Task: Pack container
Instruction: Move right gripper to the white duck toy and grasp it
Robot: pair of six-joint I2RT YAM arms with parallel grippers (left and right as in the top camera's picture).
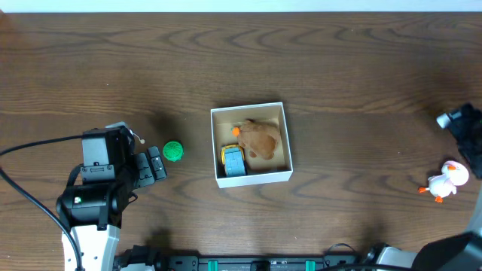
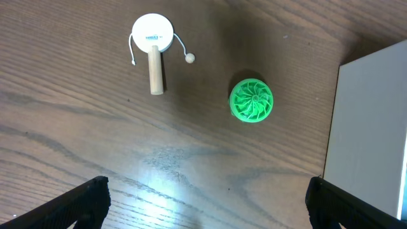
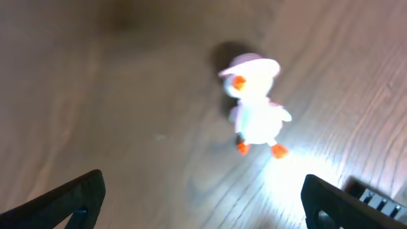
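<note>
1. Left hand [image 2: 210,207]: fingers wide apart, holding nothing; a green top [image 2: 251,100] lies just ahead of it on the worktop [image 2: 95,127].
2. Container [image 2: 369,127]: ahead and right of the left hand, beyond the top; a brown toy [image 1: 261,138] and a blue toy [image 1: 233,160] lie inside.
3. Right hand [image 3: 203,203]: fully spread, empty; a duck [image 3: 254,105] lies just behind of it.
4. Handling, as judged: container light, thin-walled, easily shoved or dented; to steady it, pinch one wall at mid-rim.
</note>
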